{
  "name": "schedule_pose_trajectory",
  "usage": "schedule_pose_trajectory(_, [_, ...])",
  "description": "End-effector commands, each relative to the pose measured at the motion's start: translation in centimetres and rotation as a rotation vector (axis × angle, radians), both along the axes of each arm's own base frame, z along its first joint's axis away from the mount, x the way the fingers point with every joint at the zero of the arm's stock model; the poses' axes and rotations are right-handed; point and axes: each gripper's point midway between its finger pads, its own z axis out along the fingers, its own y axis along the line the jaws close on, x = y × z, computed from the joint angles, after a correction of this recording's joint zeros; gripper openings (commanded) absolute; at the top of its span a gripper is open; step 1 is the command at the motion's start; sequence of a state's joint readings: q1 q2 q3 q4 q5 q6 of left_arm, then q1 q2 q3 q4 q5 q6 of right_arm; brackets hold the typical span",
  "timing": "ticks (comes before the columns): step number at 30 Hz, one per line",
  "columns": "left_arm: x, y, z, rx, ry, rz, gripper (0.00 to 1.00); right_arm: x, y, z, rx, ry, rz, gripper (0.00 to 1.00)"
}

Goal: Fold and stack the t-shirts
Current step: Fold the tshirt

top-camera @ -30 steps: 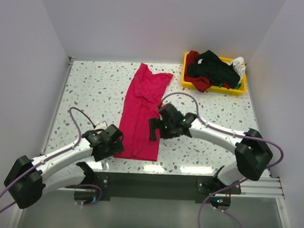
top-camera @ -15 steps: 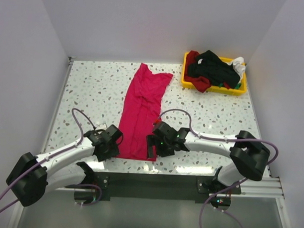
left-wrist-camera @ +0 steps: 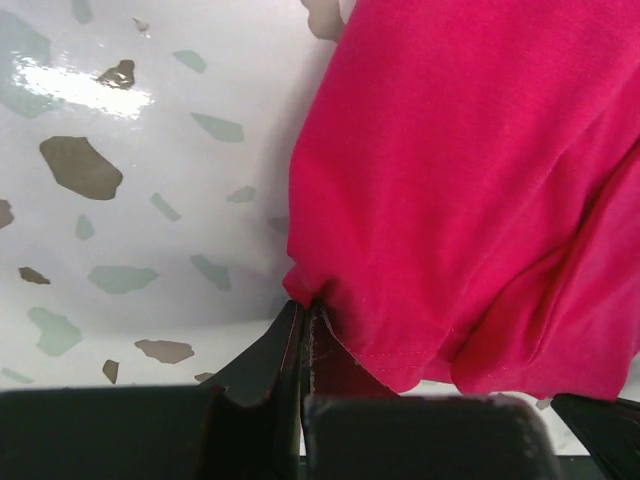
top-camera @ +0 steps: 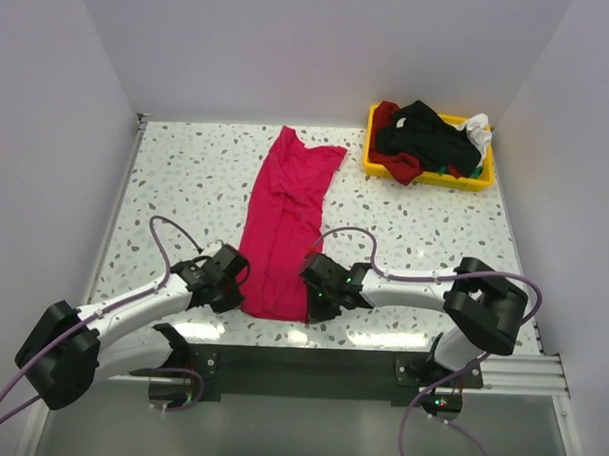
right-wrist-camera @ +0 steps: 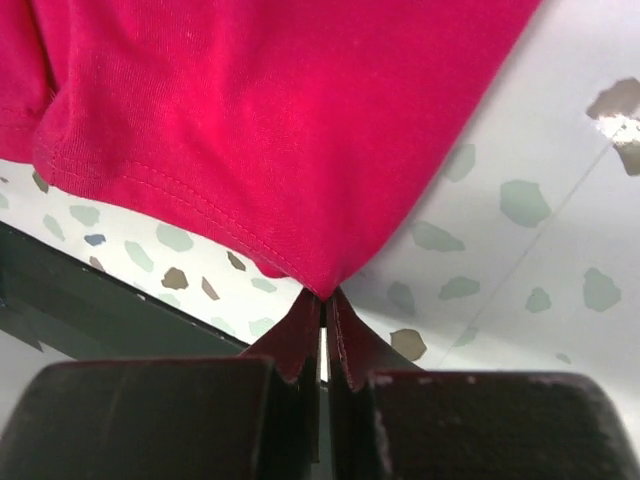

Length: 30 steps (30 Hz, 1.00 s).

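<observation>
A crimson-pink t-shirt (top-camera: 285,222) lies lengthwise in a narrow strip down the middle of the speckled table (top-camera: 186,184), folded along its length. My left gripper (top-camera: 240,298) is shut on its near left hem corner (left-wrist-camera: 305,292). At the near right hem corner (right-wrist-camera: 322,290) my right gripper (top-camera: 310,306) is shut on the cloth as well. In both wrist views the fingertips pinch a small peak of pink cloth (left-wrist-camera: 450,200) just above the table. More t-shirts, black, dark red, white and green (top-camera: 428,140), are heaped at the back right.
A yellow plastic bin (top-camera: 426,175) at the back right corner holds the heap of shirts. White walls close the table on the left, back and right. The table's black front rail (top-camera: 310,363) runs just below both grippers.
Both grippers went from open to shut on the shirt's near corners. The right gripper came down towards the near edge; the left shifted slightly right onto the hem, which drew in narrower.
</observation>
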<state>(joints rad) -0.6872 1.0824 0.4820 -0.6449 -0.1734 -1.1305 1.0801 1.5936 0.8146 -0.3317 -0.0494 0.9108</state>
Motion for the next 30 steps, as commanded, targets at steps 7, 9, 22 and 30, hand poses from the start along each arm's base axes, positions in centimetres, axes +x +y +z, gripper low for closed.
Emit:
schedule_pose_trajectory(7, [-3.7,0.3,-0.5,-0.057,0.083,-0.094,0.00,-5.3,-1.5,0.8,0.044,0.066,0.126,0.00])
schedule_pose_trajectory(9, [-4.2,-0.5,-0.1,-0.106,0.085,-0.135,0.00,-6.7,-1.3,1.3,0.061,0.082,0.152,0.00])
schedule_pose_trajectory(22, [1.8,-3.2,5.8,-0.098,-0.128,-0.204,0.00,-0.1,-1.0,5.2,0.059,-0.077,0.040,0.00])
schedule_pose_trajectory(30, [11.6,-6.2,10.8,-0.033,-0.334,-0.134,0.00,9.6,-1.4,8.2,0.043,-0.248,-0.056,0.00])
